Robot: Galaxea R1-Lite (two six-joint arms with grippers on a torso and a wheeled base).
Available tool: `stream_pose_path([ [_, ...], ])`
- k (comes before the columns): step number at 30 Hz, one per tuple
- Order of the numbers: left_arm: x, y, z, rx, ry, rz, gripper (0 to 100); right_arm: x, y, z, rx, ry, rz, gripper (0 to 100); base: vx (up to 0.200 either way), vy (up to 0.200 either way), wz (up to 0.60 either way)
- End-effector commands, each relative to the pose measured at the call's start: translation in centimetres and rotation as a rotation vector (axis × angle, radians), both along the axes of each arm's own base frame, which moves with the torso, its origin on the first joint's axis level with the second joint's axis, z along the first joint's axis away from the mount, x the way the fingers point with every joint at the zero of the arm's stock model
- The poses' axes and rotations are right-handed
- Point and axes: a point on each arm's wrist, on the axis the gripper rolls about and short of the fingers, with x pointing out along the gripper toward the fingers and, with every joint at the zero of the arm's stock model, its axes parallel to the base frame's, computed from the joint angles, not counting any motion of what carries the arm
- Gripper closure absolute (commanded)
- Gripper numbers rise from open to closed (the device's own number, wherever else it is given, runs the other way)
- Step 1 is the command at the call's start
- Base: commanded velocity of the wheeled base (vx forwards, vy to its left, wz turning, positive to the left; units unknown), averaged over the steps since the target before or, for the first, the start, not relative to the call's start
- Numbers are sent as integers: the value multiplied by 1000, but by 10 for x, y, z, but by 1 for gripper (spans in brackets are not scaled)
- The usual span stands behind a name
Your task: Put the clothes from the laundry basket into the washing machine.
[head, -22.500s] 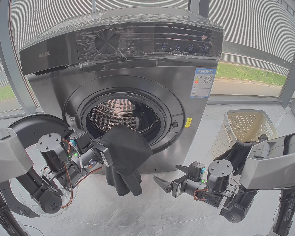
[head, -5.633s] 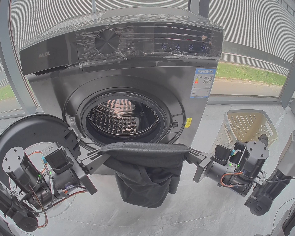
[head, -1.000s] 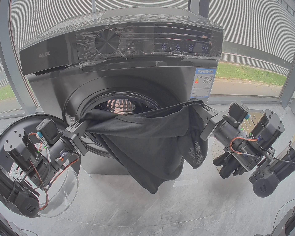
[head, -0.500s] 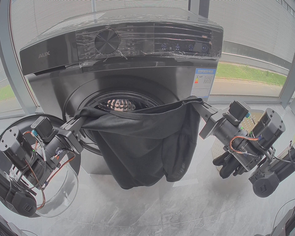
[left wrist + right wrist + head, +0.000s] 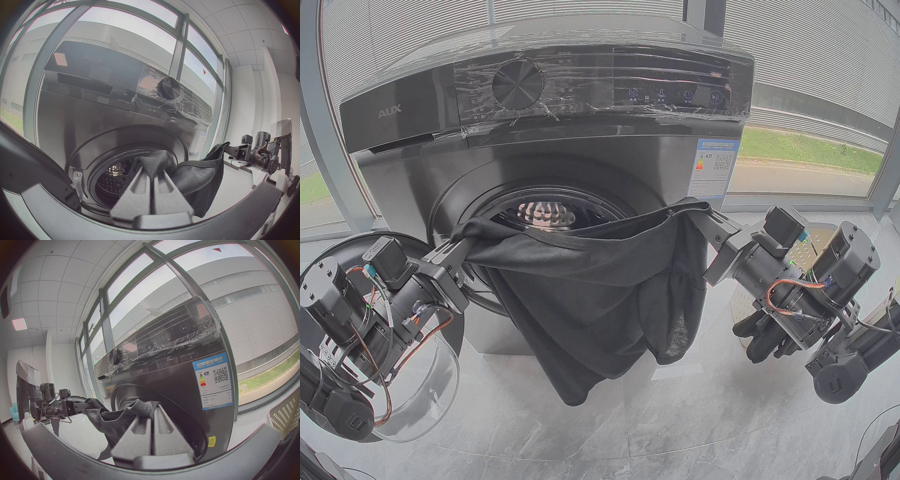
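The left gripper (image 5: 464, 245) and the right gripper (image 5: 695, 215) held a black cloth (image 5: 594, 294) up in front of the washing machine (image 5: 550, 144).

Each gripper was pinched tight on one top corner of the cloth, with its two fingers pressed together on the cloth. The cloth was pulled out wide between them, right across the round hole (image 5: 544, 212) of the machine. The shiny drum (image 5: 540, 215) showed just over its top edge. The rest of the cloth hung down toward the floor (image 5: 675, 425). The round door (image 5: 425, 387) stood open on the left, by the left arm. The laundry basket (image 5: 817, 242) sat on the floor to the right of the machine, behind the right arm.
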Motion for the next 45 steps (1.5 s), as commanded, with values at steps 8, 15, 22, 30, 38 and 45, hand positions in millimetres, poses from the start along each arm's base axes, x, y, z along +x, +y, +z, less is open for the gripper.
stream_pose_path([
  [8, -3, 1, -7, 14, 28, -23, 0, 0, 3, -2, -5, 6, 10, 100, 0, 0, 0],
  [15, -11, 1, -25, 53, 104, -52, 0, -2, 7, -7, -15, 22, 24, 100, 0, 0, 0],
  [22, -23, -2, -48, 117, 202, -157, 0, -14, 23, -7, -7, 22, 88, 100, 0, 0, 0],
  [30, -24, -16, -74, 173, 315, -244, 0, -13, 34, -9, -10, 20, 121, 100, 0, 0, 0],
  [38, -19, -25, -91, 197, 384, -286, 0, -3, 44, 3, 30, -27, 126, 100, 0, 0, 0],
  [45, -17, -29, -101, 214, 425, -303, 0, -13, 59, 6, 59, -11, 230, 100, 0, 0, 0],
])
